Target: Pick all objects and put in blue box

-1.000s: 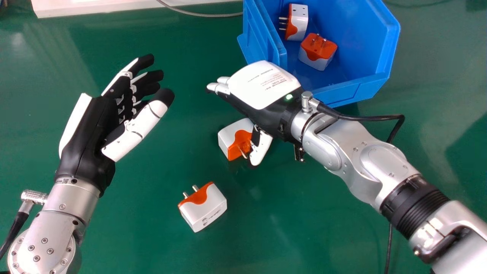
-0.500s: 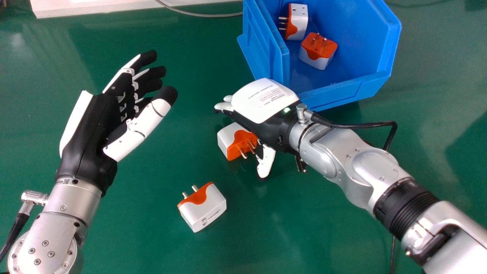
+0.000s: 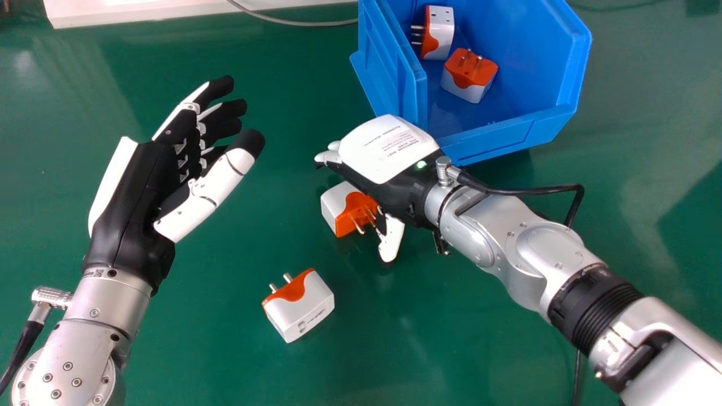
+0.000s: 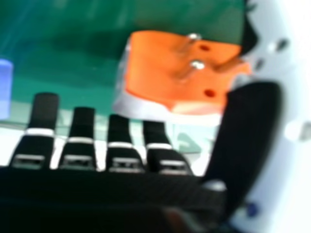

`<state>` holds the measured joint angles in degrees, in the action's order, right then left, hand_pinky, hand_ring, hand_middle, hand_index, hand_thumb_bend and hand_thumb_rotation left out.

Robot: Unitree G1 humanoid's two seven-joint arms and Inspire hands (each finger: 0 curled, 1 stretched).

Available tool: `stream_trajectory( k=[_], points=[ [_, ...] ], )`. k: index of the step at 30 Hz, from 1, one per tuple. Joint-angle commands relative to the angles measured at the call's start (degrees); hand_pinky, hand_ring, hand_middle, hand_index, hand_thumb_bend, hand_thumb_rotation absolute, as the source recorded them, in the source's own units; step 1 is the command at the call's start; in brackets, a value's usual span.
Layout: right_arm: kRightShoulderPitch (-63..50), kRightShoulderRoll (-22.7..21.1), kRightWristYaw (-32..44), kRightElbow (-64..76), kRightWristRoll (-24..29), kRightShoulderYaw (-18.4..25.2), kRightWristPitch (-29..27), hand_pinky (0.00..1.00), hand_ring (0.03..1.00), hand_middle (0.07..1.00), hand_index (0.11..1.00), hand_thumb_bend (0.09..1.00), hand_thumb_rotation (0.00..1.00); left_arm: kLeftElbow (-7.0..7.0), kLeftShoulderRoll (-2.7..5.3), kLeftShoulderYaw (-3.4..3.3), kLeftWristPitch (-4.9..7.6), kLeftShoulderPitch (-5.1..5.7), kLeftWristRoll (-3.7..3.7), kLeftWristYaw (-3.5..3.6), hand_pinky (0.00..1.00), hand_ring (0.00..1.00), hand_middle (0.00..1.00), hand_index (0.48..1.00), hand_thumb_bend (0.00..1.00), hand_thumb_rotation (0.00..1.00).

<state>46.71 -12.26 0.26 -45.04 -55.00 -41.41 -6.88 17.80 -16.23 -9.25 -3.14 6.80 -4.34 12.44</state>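
Hovering low, your right hand (image 3: 389,149) was released, its fingers straight, with the partly covered adapter (image 3: 337,203) on the table (image 3: 225,349) at its palm side; to grasp well, you needed the white body deep between fingers and thumb, clear of the prongs (image 4: 196,65), then an even squeeze before lifting. Beyond stood the blue box (image 3: 499,138), holding two stowed adapters (image 3: 468,76), while the loose adapter (image 3: 302,310) lay nearer you and your left hand (image 3: 138,208) idled, relaxed, at the head view's left.

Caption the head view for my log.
Right hand at one plug adapter, a second on the green table, two in the blue box.
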Motion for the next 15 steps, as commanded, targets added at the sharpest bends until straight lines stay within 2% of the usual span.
stream_trajectory(
  k=[1,11,15],
  points=[
    [2.1,-0.6,-1.4,-0.3,-1.2,-0.3,0.3,0.7,0.843,0.875,0.838,0.7,0.05,1.72,0.1,0.1,0.35,0.15,0.18,-0.2,0.82,0.87,0.87,0.896,0.61,0.59],
    [2.2,-0.6,-2.1,-0.8,-1.5,-1.3,0.3,0.66,0.808,0.825,0.773,0.642,0.01,2.3,0.16,0.25,-0.24,0.11,0.26,-0.41,0.83,0.87,0.87,0.893,0.6,0.58],
    [2.4,-0.6,-1.4,-1.0,-0.8,-1.3,0.1,0.65,0.795,0.807,0.751,0.654,0.01,2.66,0.21,0.38,-0.63,0.04,0.28,-0.49,0.83,0.87,0.86,0.893,0.6,0.58]
  ],
)
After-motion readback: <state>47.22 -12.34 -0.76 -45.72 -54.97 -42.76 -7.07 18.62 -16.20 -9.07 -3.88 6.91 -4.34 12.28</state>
